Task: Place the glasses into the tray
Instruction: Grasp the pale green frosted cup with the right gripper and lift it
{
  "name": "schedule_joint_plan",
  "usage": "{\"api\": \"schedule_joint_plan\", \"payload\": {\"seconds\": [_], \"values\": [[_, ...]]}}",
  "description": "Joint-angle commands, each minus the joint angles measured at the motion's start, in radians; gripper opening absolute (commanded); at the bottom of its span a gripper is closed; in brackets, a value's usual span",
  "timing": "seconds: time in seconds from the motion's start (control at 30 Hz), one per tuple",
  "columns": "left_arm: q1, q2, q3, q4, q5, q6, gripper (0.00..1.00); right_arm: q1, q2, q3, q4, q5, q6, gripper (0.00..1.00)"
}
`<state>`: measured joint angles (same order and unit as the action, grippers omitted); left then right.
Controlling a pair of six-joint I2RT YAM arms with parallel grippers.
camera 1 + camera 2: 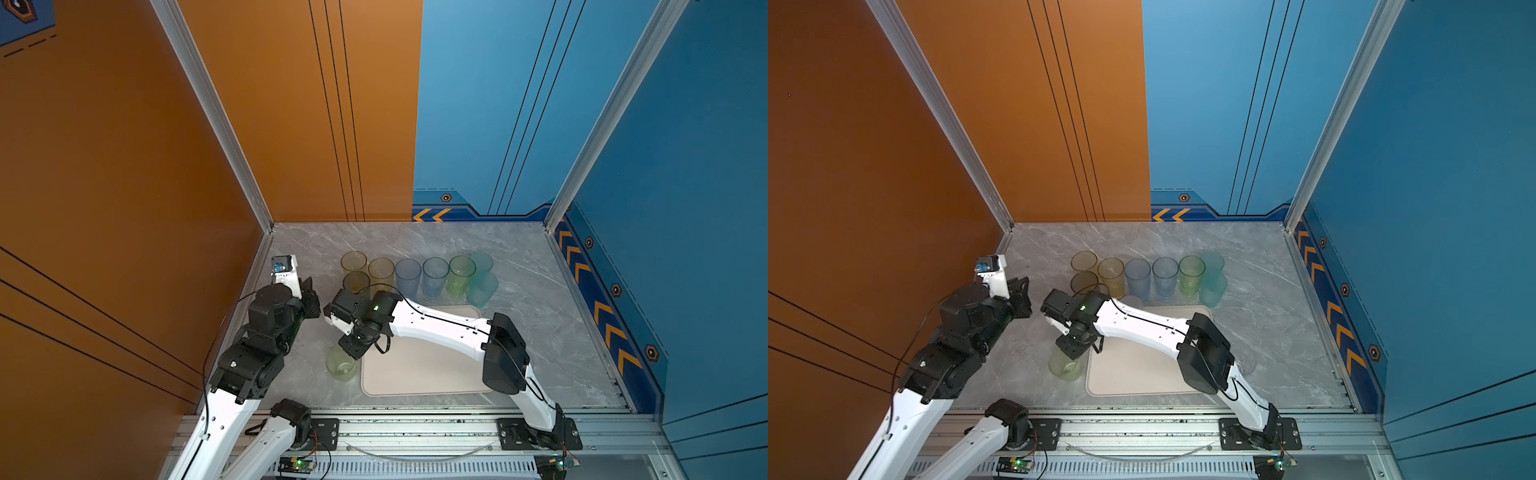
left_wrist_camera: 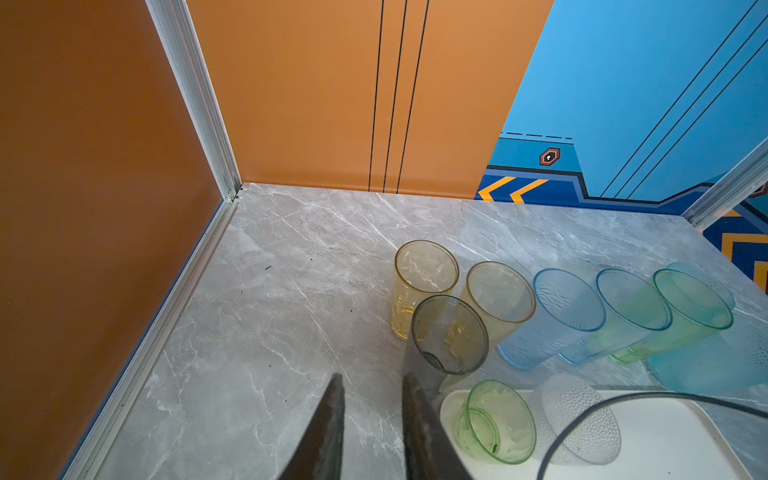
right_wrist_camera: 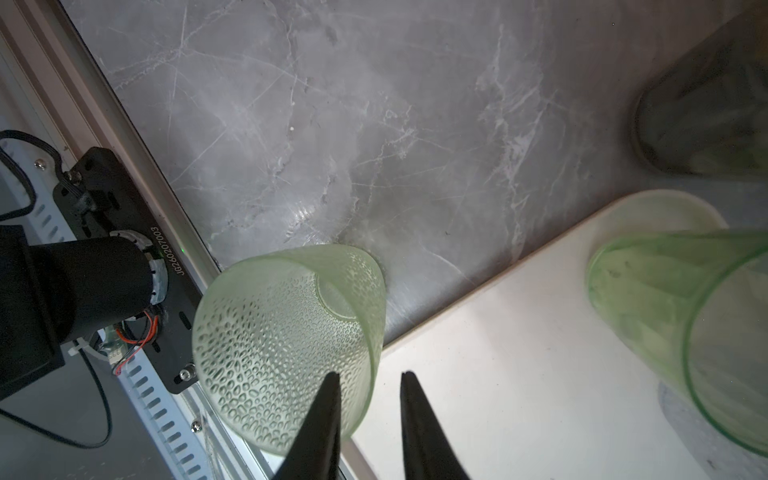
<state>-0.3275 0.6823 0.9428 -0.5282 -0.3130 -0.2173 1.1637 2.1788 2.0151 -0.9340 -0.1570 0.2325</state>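
A pale green dimpled glass [image 1: 340,364] [image 3: 286,332] stands on the table just left of the cream tray [image 1: 415,374] [image 3: 519,353]. My right gripper [image 3: 370,374] reaches across from above and straddles its rim. One finger is over the glass mouth and the other outside over the tray, with a gap still showing. A green glass [image 2: 496,419] and a clear dimpled glass [image 2: 577,415] stand in the tray's far left corner. Yellow [image 1: 353,262], smoky grey [image 2: 449,336], blue [image 1: 408,276], green [image 1: 461,274] and teal [image 1: 482,282] glasses stand behind the tray. My left gripper [image 2: 372,376] hangs open and empty beside the grey glass.
The right arm [image 1: 440,328] lies across the tray's far half. Its black cable [image 2: 623,399] loops over the tray in the left wrist view. The orange wall [image 1: 124,208] is close on the left, and the metal rail [image 1: 415,432] runs along the front edge.
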Motion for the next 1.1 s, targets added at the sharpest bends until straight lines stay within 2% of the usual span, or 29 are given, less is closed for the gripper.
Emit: {"api": "schedule_joint_plan", "payload": {"seconds": [0.0, 1.07], "values": [[0.015, -0.011, -0.006, -0.016, 0.006, 0.021, 0.26, 0.003, 0.027, 0.044, -0.044, 0.006, -0.016, 0.23], [0.076, -0.013, -0.020, -0.015, 0.060, 0.033, 0.27, 0.014, 0.160, 0.220, -0.167, 0.046, -0.034, 0.18]]}}
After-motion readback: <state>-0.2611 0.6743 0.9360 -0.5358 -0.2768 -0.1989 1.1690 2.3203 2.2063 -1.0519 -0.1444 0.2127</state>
